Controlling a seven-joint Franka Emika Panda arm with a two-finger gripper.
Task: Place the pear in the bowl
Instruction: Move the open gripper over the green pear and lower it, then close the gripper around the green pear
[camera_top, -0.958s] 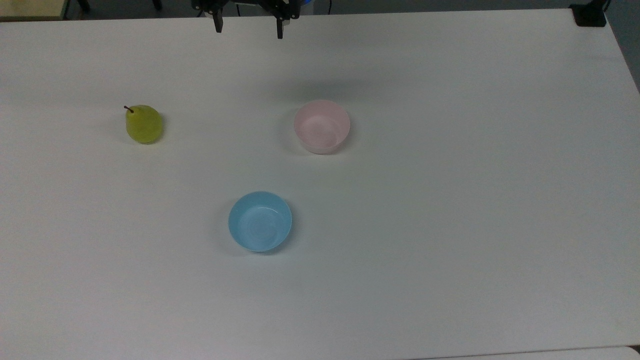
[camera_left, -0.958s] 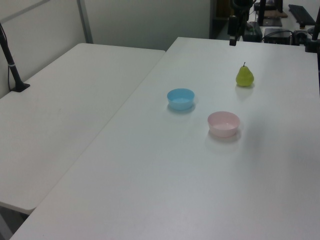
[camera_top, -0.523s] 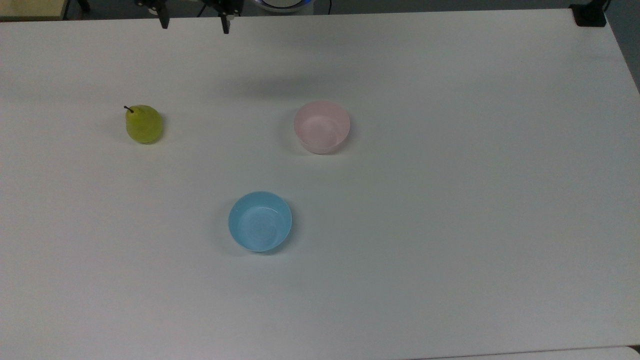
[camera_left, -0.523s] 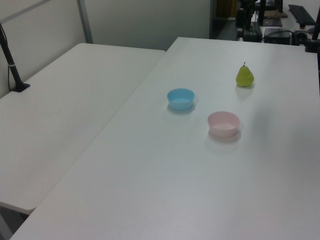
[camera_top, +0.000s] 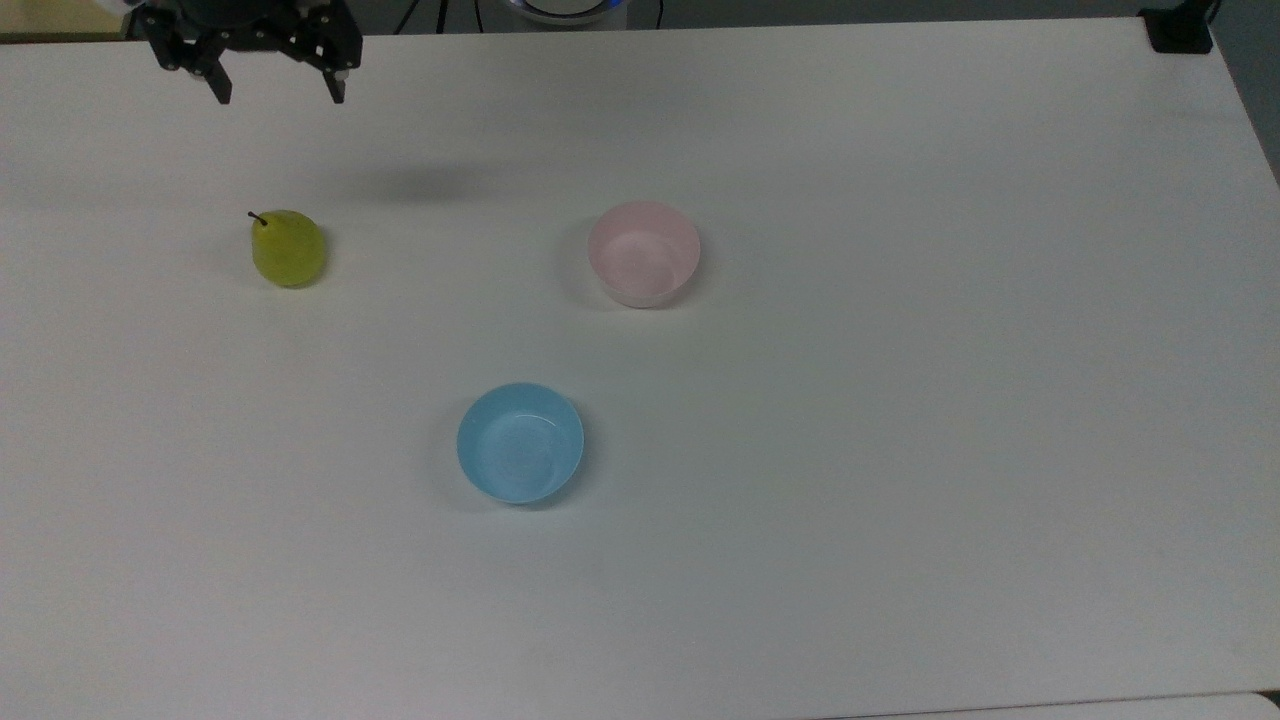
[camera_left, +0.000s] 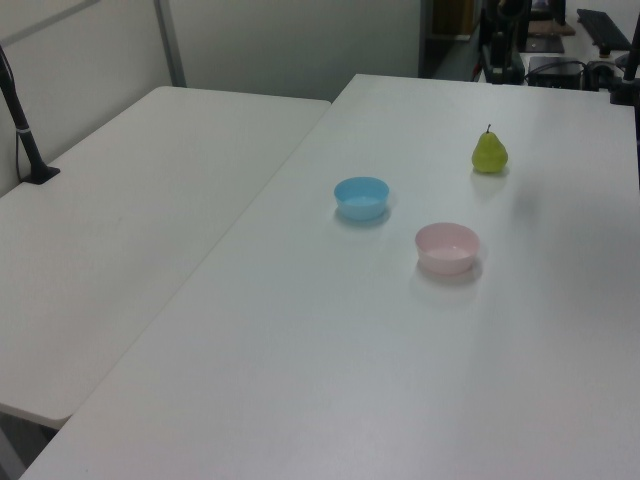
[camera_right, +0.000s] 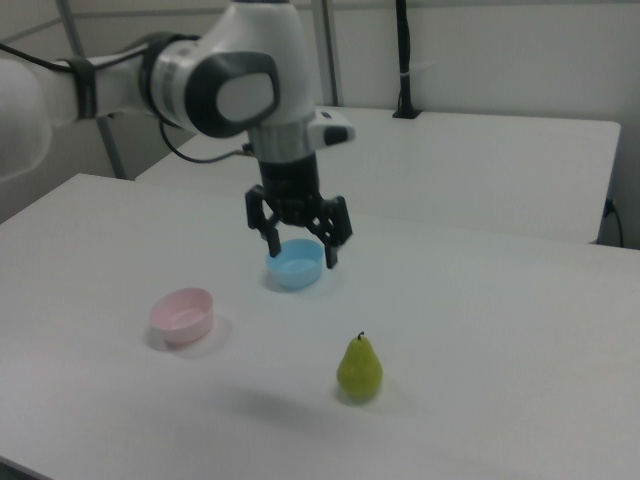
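The gripper (camera_top: 276, 88), fingers spread wide and holding nothing, has travelled across the top view's upper edge from a place above the pink bowl (camera_top: 643, 253) toward the top view's left, and now hangs high over the table (camera_top: 900, 450). The pear (camera_top: 287, 247) stands upright on the table, just below the gripper in the top view and well beneath it in the right view, untouched and where it was a second ago. The pink bowl lies well off to the gripper's side, empty; the blue bowl (camera_top: 520, 442) lies farther still. The sideways approach looks nearly complete. A descent over the pear likely comes next.
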